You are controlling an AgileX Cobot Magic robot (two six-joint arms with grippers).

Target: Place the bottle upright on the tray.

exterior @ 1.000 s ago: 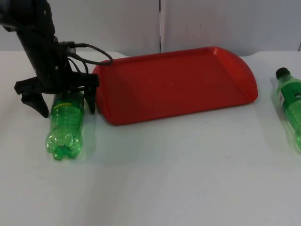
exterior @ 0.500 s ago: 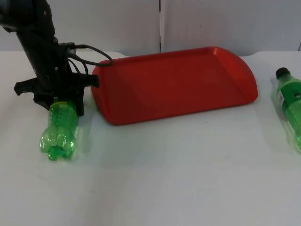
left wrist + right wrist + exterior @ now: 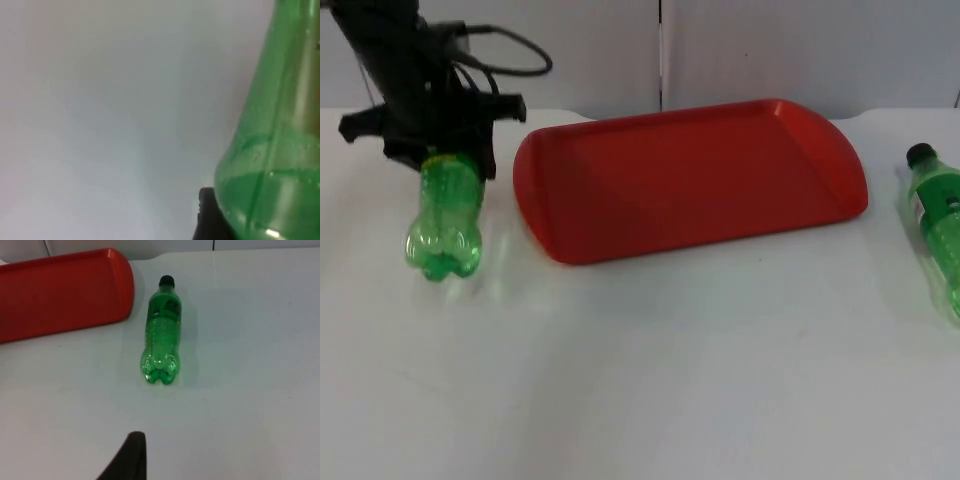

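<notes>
My left gripper is shut on the upper part of a green plastic bottle, which hangs off the table left of the red tray, base pointing toward the camera. Up close, the left wrist view has the bottle's green body beside a black fingertip. A second green bottle with a black cap lies on its side at the top view's right edge; it is seen whole from the right wrist, cap pointing away, next to the tray. The right arm waits above that bottle.
The grey partition wall stands just behind the tray. White table top stretches bare in front of the tray and between the two bottles.
The left gripper shut on the lying bottle and lifted it up and back, off the table. The tray and the right-hand bottle have stayed put.
</notes>
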